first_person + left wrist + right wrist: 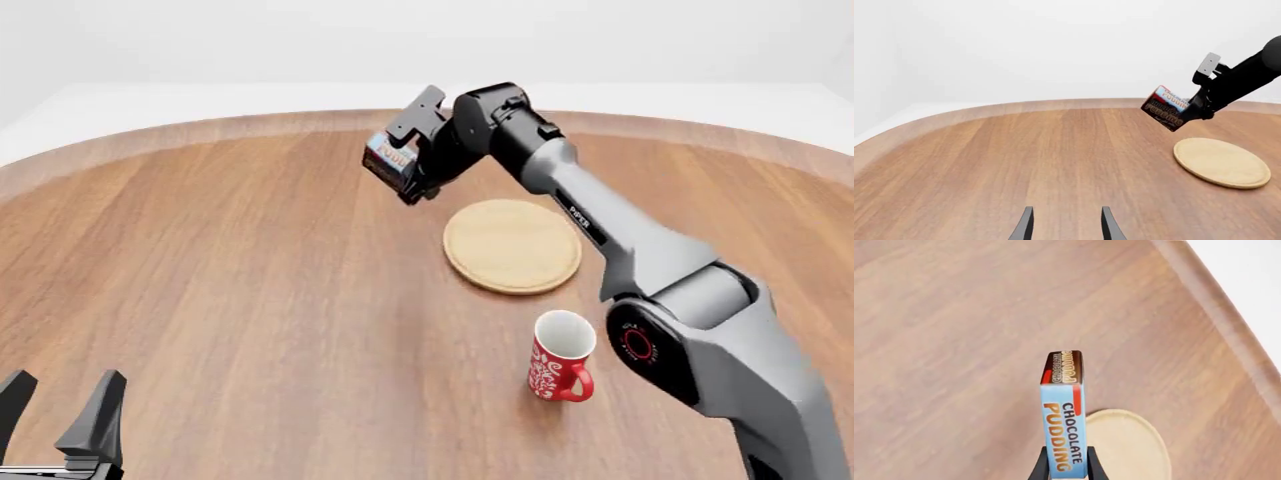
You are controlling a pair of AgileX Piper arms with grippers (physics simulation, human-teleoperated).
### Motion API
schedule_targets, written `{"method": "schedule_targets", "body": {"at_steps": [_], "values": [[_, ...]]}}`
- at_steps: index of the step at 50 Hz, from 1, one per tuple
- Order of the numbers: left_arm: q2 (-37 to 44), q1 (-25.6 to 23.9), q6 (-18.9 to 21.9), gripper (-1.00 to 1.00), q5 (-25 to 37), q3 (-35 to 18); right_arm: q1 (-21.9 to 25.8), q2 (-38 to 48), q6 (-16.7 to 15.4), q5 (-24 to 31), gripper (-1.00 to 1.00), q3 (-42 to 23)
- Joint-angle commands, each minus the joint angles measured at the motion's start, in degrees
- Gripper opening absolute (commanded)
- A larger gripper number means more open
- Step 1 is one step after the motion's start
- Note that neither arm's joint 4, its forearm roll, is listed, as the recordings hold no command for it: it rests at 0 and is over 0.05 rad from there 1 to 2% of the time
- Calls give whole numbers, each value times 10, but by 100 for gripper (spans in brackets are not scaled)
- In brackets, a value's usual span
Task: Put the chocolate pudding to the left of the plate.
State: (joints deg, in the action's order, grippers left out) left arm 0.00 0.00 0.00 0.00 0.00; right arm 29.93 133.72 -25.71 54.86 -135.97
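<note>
Right gripper (416, 168) is clamped on the pudding (392, 156), one finger on each broad face, and you can see that best in the right wrist view, where the carton (1064, 412) sticks out from between the fingers (1039, 467). It's held up in the air, tilted, clear of the table (240, 270). From the front it hangs just past the plate's (513, 245) far-left edge, not over the plate itself. The left wrist view shows the same thing: pudding (1165, 107) above the wood, plate (1221, 162) lying flat nearby. Left gripper (60, 415) sits low at the near-left corner, well apart from all that, fingers spread with nothing between them. A red mug (559, 357) stands upright on the near side of the plate.
</note>
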Motion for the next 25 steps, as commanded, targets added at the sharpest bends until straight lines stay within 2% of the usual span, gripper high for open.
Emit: {"method": "schedule_targets", "body": {"at_steps": [1,5,8,25], "values": [[0,0,0,100,0,0,-6,108,9,83,-100,-169],[0,0,0,100,0,0,-9,150,7,116,-100,-235],[0,0,0,100,0,0,-13,166,4,125,-100,-255],[0,0,0,100,0,0,-17,203,1,119,-100,-261]]}}
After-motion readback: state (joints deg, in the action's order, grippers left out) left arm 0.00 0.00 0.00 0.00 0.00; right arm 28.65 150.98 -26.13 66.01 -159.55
